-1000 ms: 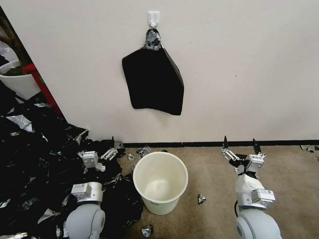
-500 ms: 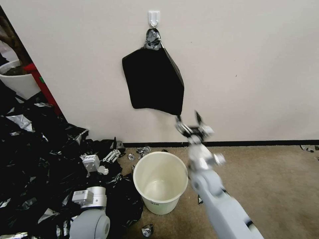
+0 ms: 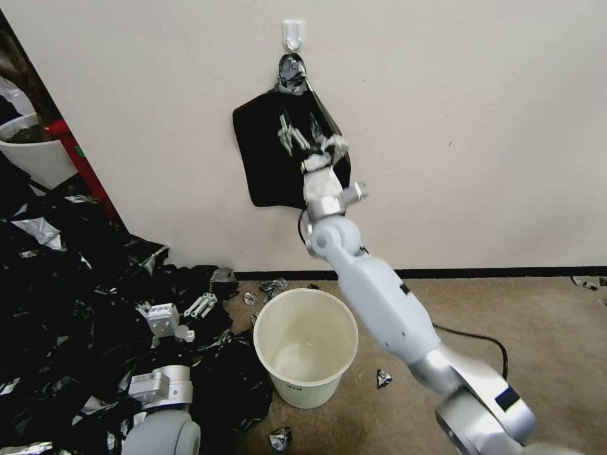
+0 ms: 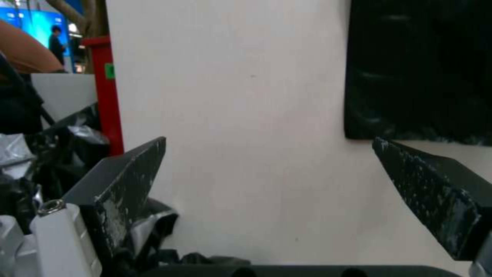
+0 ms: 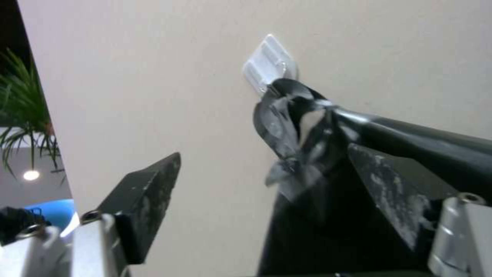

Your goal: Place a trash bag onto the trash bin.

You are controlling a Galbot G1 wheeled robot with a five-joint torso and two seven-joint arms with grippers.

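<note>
The right gripper (image 3: 308, 135) is spread wide at the hung pack (image 3: 265, 164), just below its pinched top by the wall hook (image 3: 293, 33). Thin, slippery film, I'd grab that bunched neck. The trash bin (image 3: 305, 344) sits on the floor by the wall; the left gripper (image 3: 190, 303) idles apart, low.

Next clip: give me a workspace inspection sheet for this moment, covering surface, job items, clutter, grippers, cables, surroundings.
Surface: tan carpet floor, scattered foil scraps.
Job's things: round cream-white plastic bin upright, nothing inside; flat matte-black pack with pinched glossy top hanging from white wall hook.
Clutter: heap of black plastic shreds on the robot's left, reaching the bin.
Grippers: right gripper raised in front of the pack, jaws open; left gripper low over the shreds, jaws open.
Cables: black cable attached to right arm, looping out beside it.
Surroundings: white wall, red post, white tub.
</note>
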